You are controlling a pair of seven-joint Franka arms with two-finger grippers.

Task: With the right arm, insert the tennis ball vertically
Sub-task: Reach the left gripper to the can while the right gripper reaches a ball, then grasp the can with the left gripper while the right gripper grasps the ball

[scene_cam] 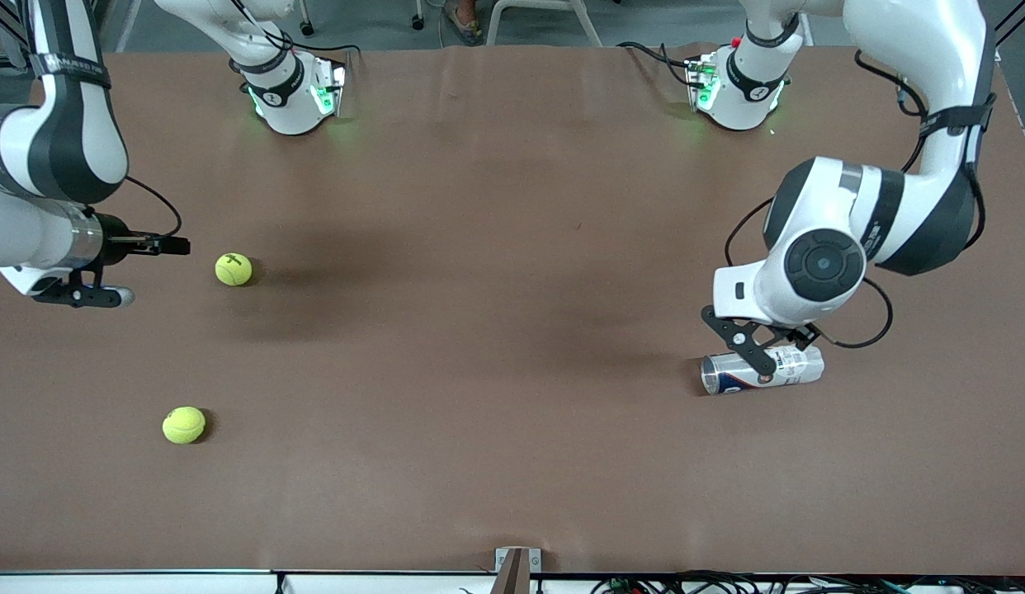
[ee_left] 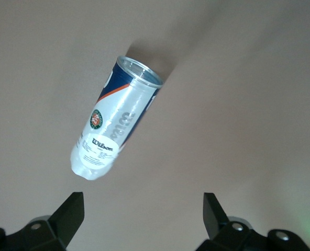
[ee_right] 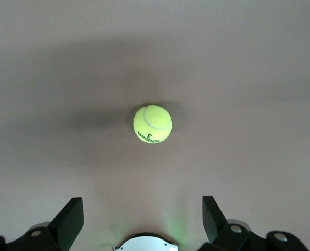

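A tennis ball (scene_cam: 233, 269) lies on the brown table toward the right arm's end; it also shows in the right wrist view (ee_right: 152, 124). A second tennis ball (scene_cam: 183, 425) lies nearer the front camera. My right gripper (scene_cam: 108, 295) (ee_right: 143, 204) is open and empty, above the table beside the first ball and apart from it. A clear tennis ball can (scene_cam: 762, 370) (ee_left: 117, 125) lies on its side toward the left arm's end, with its open mouth toward the right arm's end. My left gripper (scene_cam: 752, 351) (ee_left: 143, 201) is open, well above the can and not touching it.
The right arm's base (scene_cam: 294, 91) and the left arm's base (scene_cam: 739, 82) stand along the table's edge farthest from the front camera. A small bracket (scene_cam: 517, 569) sits at the table's front edge.
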